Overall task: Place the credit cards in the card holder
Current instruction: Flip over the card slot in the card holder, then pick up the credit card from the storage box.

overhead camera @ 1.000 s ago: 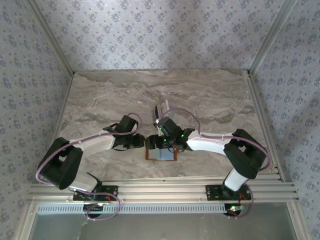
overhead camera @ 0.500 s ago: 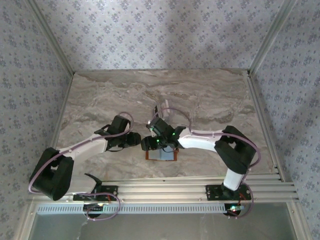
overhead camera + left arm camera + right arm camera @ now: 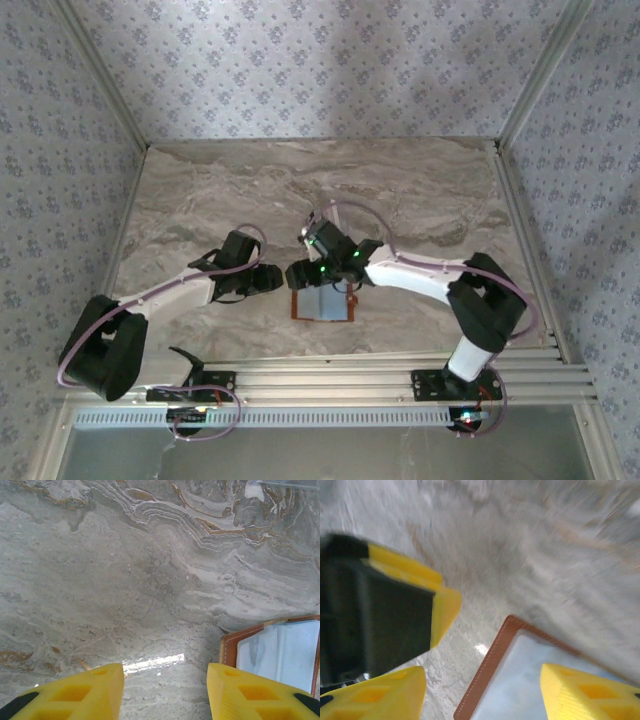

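The card holder (image 3: pixel 324 306) lies open on the marble near the front edge, with a tan-brown rim and a grey-blue inside. Its corner shows in the left wrist view (image 3: pixel 272 647) and in the right wrist view (image 3: pixel 520 680). My left gripper (image 3: pixel 281 279) hovers just left of the holder, open, with only bare marble between its fingers (image 3: pixel 165 685). My right gripper (image 3: pixel 305 272) is open above the holder's far left corner (image 3: pixel 482 690), holding nothing. A pale patch that looks like the credit cards (image 3: pixel 317 223) peeks out behind the right wrist.
The left gripper's black and yellow finger (image 3: pixel 395 600) sits close beside the right gripper, so the two nearly meet. Bare marble table (image 3: pixel 420 190) stretches to the back and both sides. An aluminium rail (image 3: pixel 320 375) runs along the near edge.
The left arm has drawn back slightly to the left and its jaws have opened wider. The right gripper has stayed near the holder's far left corner.
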You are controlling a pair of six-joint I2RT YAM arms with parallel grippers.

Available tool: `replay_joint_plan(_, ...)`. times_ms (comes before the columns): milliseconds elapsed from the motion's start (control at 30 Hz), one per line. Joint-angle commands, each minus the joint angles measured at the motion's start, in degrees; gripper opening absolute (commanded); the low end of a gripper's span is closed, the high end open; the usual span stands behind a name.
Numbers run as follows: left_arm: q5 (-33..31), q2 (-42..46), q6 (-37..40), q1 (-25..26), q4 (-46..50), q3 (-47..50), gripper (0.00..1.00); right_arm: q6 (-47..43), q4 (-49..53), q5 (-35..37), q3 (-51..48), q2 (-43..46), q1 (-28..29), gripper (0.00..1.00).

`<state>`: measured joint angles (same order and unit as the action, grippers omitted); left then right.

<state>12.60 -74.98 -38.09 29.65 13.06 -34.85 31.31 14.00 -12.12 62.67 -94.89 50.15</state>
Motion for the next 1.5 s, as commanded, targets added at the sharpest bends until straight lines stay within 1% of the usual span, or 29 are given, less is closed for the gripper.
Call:
replay_joint_plan(0,2.01,1.82,-0.08,-0.14,-2.09,1.05,0.48,-4.42,9.60,7.36,4.65,3.05,-5.83,0.66)
replay_joint_plan(167,4.17,3.16,-0.40,-0.19,-4.97,2.17,0.50,-7.23,10.70,8.82,9.75,0.71,-14.07,0.66)
replay_joint_plan(233,4.92,3.73,-0.31,-0.16,-6.03,2.54,0.51,-7.99,10.28,6.99,11.92,-1.96,-17.03,0.65)
replay_joint_plan(400,6.06,5.99,-0.45,-0.20,-8.75,3.80,0.53,-10.80,10.87,4.36,18.02,-8.20,-20.99,0.65)
replay_joint_plan(600,6.53,9.35,-0.69,-0.19,-11.81,5.58,0.56,-12.15,11.63,1.10,24.24,-14.52,-21.33,0.61)
replay_joint_plan(833,5.70,8.58,-0.31,-0.14,-11.17,5.23,0.56,-12.67,12.01,0.17,26.68,-18.06,-20.80,0.58)
replay_joint_plan(967,5.68,8.56,-0.27,-0.17,-11.21,5.16,0.56,-13.24,11.77,-1.58,26.80,-19.00,-20.88,0.58)
replay_joint_plan(1200,5.44,8.53,-0.14,-0.17,-10.87,5.10,0.56,-12.95,11.00,-5.72,27.10,-20.98,-21.40,0.54)
replay_joint_plan(1467,5.33,8.83,-0.05,-0.17,-10.63,5.14,0.56,-12.20,10.29,-9.13,26.38,-20.32,-22.15,0.47)
